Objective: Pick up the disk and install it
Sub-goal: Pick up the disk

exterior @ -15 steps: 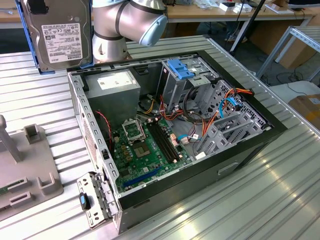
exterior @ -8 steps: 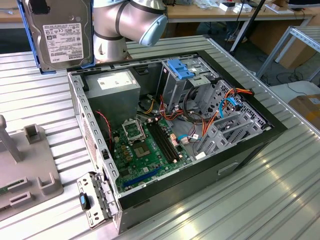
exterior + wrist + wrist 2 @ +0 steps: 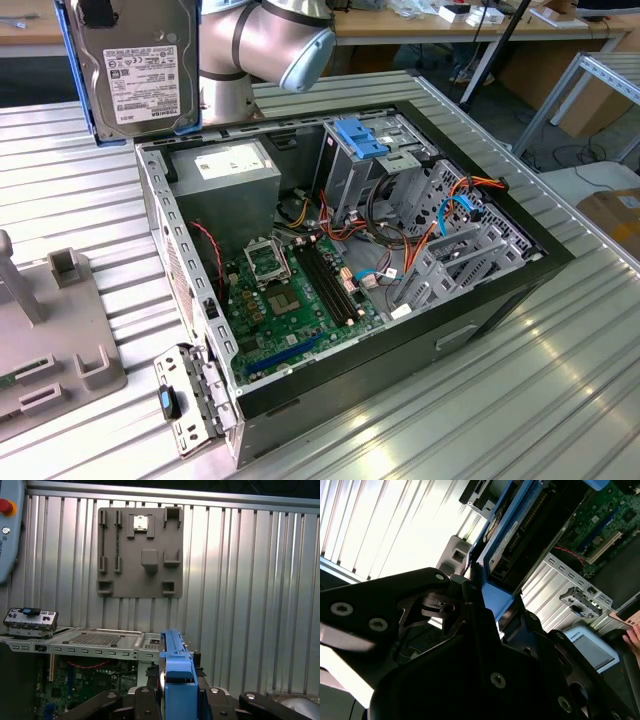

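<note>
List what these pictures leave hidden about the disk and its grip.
- Exterior view: the disk is cut off by the top edge, hiding what holds it.
- First wrist view: the disk stands edge-on, label unseen; the gripper is cut off by the picture's edge.
- Second wrist view: the gripper's dark body covers the disk's near end.

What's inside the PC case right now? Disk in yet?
Inside the case: motherboard, grey power supply, drive cage with blue top, orange and red cables. The disk is outside, held in the air at the exterior view's upper left. The cage's walls hide its bays.
</note>
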`<control>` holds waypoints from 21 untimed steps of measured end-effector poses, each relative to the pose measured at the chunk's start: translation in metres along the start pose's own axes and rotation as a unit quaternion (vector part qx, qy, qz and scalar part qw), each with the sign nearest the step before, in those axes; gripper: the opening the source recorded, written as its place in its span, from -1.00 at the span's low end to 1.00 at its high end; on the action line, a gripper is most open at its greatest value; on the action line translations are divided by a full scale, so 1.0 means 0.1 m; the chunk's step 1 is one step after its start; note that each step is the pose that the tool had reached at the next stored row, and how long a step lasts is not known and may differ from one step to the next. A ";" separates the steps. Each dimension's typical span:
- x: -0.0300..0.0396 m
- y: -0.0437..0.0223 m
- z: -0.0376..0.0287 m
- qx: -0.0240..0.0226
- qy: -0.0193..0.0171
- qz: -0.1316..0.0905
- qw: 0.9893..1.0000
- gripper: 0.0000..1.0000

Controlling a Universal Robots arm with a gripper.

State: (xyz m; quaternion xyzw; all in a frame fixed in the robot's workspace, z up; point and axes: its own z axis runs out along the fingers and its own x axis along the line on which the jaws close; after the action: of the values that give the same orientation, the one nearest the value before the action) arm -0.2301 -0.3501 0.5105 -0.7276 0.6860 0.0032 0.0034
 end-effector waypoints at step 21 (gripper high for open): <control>0.003 -0.049 0.000 0.000 0.000 0.000 1.000 -0.26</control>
State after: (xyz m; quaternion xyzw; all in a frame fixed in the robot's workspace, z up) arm -0.2253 -0.3501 0.5105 -0.7276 0.6860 0.0032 0.0035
